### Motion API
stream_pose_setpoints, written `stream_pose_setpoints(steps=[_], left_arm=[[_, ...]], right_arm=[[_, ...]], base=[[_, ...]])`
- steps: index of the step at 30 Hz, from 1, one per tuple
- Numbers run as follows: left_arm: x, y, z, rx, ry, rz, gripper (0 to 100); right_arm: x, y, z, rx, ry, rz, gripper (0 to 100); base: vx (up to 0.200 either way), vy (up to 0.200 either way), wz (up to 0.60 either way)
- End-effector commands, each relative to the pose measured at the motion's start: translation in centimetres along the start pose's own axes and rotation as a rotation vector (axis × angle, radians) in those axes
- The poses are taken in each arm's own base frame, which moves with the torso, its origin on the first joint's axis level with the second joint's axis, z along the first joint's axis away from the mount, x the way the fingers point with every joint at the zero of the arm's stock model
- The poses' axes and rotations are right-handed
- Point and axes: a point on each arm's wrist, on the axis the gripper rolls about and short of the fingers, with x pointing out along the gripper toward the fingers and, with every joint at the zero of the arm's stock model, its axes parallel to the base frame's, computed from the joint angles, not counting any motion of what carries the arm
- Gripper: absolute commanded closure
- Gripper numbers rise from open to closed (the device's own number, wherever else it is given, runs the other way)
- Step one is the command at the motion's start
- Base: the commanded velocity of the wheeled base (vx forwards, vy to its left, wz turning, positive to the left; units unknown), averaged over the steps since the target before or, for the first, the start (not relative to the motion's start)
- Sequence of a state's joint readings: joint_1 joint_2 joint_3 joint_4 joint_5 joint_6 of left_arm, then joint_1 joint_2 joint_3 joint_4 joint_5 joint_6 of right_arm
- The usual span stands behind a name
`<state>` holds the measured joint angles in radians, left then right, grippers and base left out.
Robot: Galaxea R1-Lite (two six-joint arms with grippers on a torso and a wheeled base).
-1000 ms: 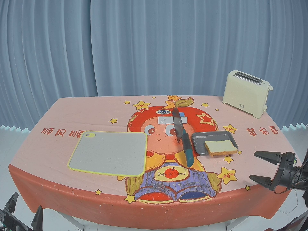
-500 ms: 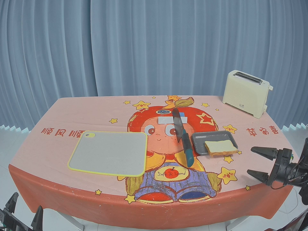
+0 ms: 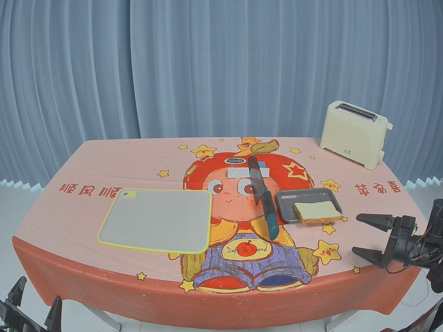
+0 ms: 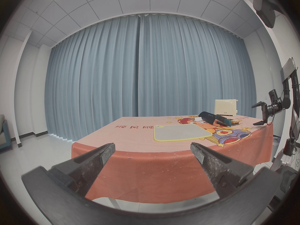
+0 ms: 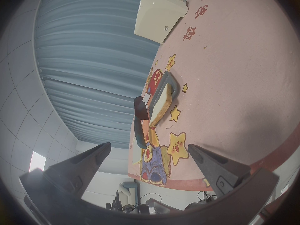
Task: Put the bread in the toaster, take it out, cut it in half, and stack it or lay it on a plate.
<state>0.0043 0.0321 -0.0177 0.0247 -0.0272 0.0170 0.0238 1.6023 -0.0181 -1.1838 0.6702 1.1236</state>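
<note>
Head view: the table [image 3: 92, 171] carries a grey cutting board [image 3: 157, 220] with a yellow-green rim on the left half. A knife [image 3: 263, 197] with a dark blade and teal handle lies near the centre, between the board and a dark grey tray [image 3: 288, 199]. The bread slice [image 3: 317, 211] rests flat in the tray's near right part and appears to overlap the near rim, though the contact is unclear at this range. The cream toaster [image 3: 354, 133] stands upright at the far right corner, well apart from the tray. The right gripper [image 3: 364, 234] hangs over the table's near right edge, jaws spread and empty, near the tray. The left gripper [image 3: 39, 296] sits below the near left corner, jaws apart. Left wrist view: the left gripper [image 4: 152, 147] is spread wide and holds nothing, off the table, facing the cutting board [image 4: 181, 132]. Right wrist view: the right gripper [image 5: 148, 147] is spread wide and empty, with the bread slice [image 5: 161, 105] beyond it, the knife [image 5: 139, 125] beside the tray and the toaster [image 5: 161, 13] farther off.
</note>
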Motion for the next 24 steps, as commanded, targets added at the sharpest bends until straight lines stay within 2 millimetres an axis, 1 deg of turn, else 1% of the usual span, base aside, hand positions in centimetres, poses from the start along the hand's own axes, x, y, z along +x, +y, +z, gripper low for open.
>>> stream_pose_setpoints(steps=[1,6,15,20,24], left_arm=[[0.1,0.0,-0.2,0.000,0.010,0.000,0],[0.1,0.0,-0.2,0.000,0.010,0.000,0],[0.1,0.0,-0.2,0.000,0.010,0.000,0],[0.1,0.0,-0.2,0.000,0.010,0.001,0],[0.1,0.0,-0.2,0.000,0.010,0.000,0]], right_arm=[[0.1,0.1,0.2,-0.001,-0.002,0.002,0],[0.3,0.2,0.3,-0.006,-0.013,0.001,0],[1.7,-0.5,1.2,0.020,-0.031,-0.044,0],[2.1,0.0,1.6,0.010,-0.031,-0.026,0],[2.8,0.8,2.0,0.023,-0.028,0.006,0]], base=[[0.000,0.000,0.00],[0.000,0.000,0.00],[0.000,0.000,0.00],[0.000,0.000,0.00],[0.000,0.000,0.00]])
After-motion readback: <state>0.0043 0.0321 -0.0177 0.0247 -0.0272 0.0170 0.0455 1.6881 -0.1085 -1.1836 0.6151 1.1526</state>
